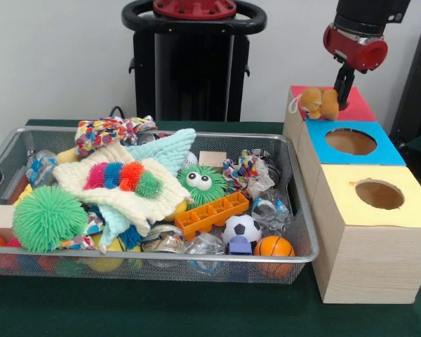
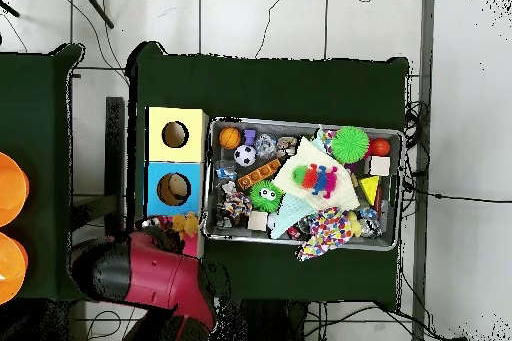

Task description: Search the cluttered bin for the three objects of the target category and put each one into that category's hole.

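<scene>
Front view, left to right. The cluttered bin [image 1: 305, 256], a shallow silver wire-mesh basket, occupies the left and centre of the green table [image 1: 161, 309]. Its contents include a green spiky puff ball [image 1: 48, 217] at the left front, a cream knitted cloth [image 1: 130, 193] bearing a multicoloured fuzzy caterpillar [image 1: 124, 176], a small green furry toy with large eyes [image 1: 200, 184], an orange plastic block [image 1: 210, 213], a miniature soccer ball [image 1: 242, 227] and an orange basketball-patterned ball [image 1: 274, 247] at the right front corner. A braided rope toy [image 1: 105, 131] lies against the far rim.

To the right of the bin stand three pale wooden boxes in a row: yellow-topped box [image 1: 368, 232] nearest the camera, blue-topped box [image 1: 351, 142] in the middle, red-topped box [image 1: 358, 107] farthest. The blue and yellow tops each show a round hole.

The gripper [image 1: 344, 88] hangs over the red top, its red and black arm entering from the upper right. The dark fingers point down directly beside a tan-orange soft animal toy [image 1: 321, 102]; they are closed together, but whether they clasp it cannot be determined. The toy rests on the red top, near its front edge.

In the overhead view the toy [image 2: 185, 223] lies at the end of the box row, next to the arm [image 2: 150, 272].
</scene>
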Action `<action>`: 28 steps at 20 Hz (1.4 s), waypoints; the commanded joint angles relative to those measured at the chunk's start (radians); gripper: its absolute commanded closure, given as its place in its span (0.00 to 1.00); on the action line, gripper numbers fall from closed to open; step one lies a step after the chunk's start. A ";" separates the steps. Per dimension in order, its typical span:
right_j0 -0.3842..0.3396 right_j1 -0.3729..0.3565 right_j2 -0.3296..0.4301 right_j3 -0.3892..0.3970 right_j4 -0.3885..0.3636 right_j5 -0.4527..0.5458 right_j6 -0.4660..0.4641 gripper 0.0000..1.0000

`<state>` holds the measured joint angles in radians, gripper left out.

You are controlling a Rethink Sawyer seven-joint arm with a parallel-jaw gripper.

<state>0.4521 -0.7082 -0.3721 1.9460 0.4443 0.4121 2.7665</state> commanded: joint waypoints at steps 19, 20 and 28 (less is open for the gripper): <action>0.000 0.001 0.214 0.283 0.145 -0.309 0.240 1.00; 0.003 0.009 0.219 0.281 0.150 -0.317 0.244 1.00; 0.016 0.064 0.241 0.252 0.189 -0.360 0.258 1.00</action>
<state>0.4705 -0.7478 -0.2712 2.1824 0.5533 0.1390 2.7665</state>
